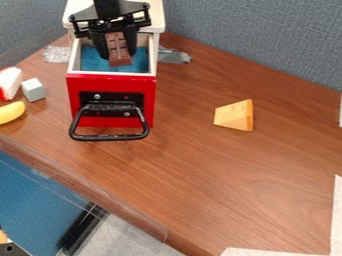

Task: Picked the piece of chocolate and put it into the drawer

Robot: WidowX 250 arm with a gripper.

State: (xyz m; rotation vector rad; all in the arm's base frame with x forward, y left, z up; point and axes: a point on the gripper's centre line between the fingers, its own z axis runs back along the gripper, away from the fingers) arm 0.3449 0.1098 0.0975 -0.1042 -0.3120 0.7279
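Holding choc. piece point(119, 48) over open drawer point(110, 84)

Spread across most of view: wood table point(267, 160). Toward upper L of view: red drawer w/ blue interior, blk handle point(109, 136) on front. Above drawer, pointing down: blk gripper point(118, 55), jaws closed on choc. piece. Well apart, R of drawer: yellow cheese wedge point(234, 116). Btwn jaws: choc. piece, brown, near upright, lower end over blue interior; can't tell if touching bottom. L of drawer, partly cut off: red/wht pc. point(9, 84), then yellow banana point(11, 112). Just beside both: sm. gray block point(33, 89).
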